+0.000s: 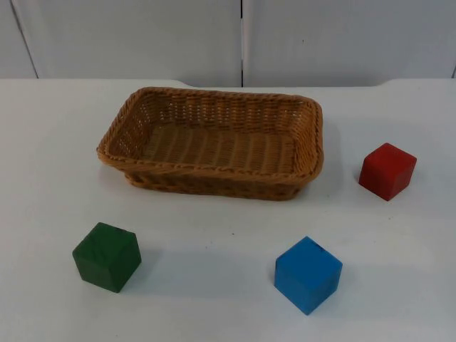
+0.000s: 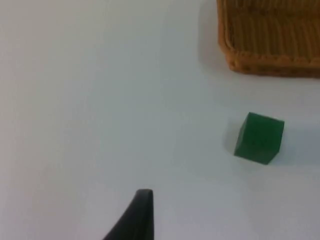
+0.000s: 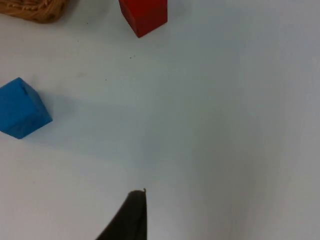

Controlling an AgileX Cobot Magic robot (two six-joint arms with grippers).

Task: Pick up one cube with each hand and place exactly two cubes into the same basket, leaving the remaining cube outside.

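Note:
An empty woven brown basket [image 1: 214, 169] sits at the middle back of the table. In front of it to the left lies a green cube [image 1: 107, 256], and to the right a blue cube [image 1: 308, 274]. A red cube [image 1: 387, 171] rests to the right of the basket. My left gripper [image 2: 142, 215] hangs over bare table, well apart from the green cube [image 2: 259, 137] and the basket's corner [image 2: 270, 62]. My right gripper [image 3: 132, 215] is also over bare table, away from the blue cube [image 3: 22, 108] and the red cube [image 3: 143, 15].
The grey partition wall [image 1: 242, 35] closes off the back of the white table [image 1: 214, 299]. A corner of the basket [image 3: 35, 10] lies to the left of the red cube in the right wrist view.

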